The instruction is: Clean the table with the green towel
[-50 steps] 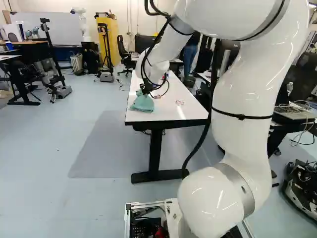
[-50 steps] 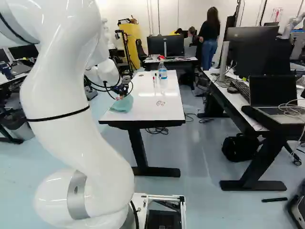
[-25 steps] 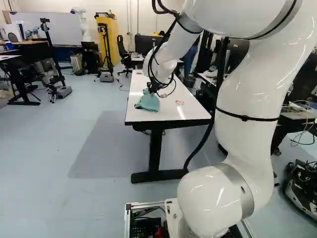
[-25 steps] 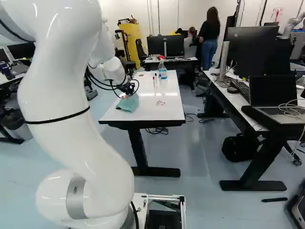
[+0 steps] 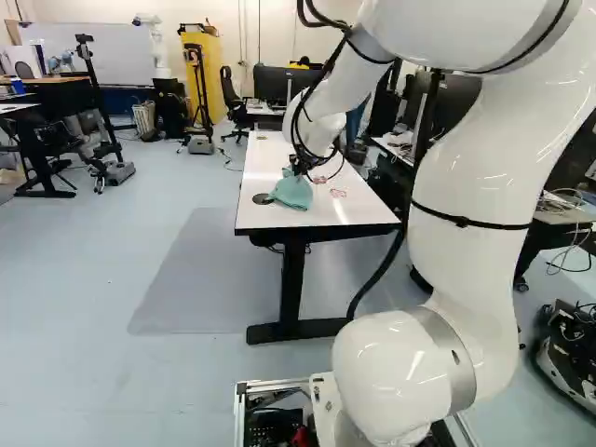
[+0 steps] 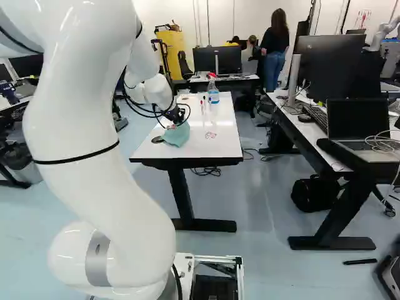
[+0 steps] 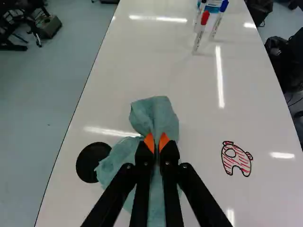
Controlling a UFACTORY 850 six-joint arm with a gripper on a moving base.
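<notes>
Pinching the green towel [image 7: 154,113] in its two fingers, the gripper [image 5: 300,166] bunches it up on the white table [image 7: 199,118], right under itself. Beside the gripper is a round black spot [image 7: 90,163]; on its other side, a red and black drawing [image 7: 240,161]. Three pens [image 7: 201,33] and a bottle [image 6: 213,95] stand ahead.

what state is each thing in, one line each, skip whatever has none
end effector, shut on the green towel
green towel, bunched, gripped
red-capped marker, upright, capped
blue-capped marker, upright, capped
third marker, upright
red-topped bottle, upright
red-and-black drawing, unerased
black disc, edge under towel
laptop, open
</notes>
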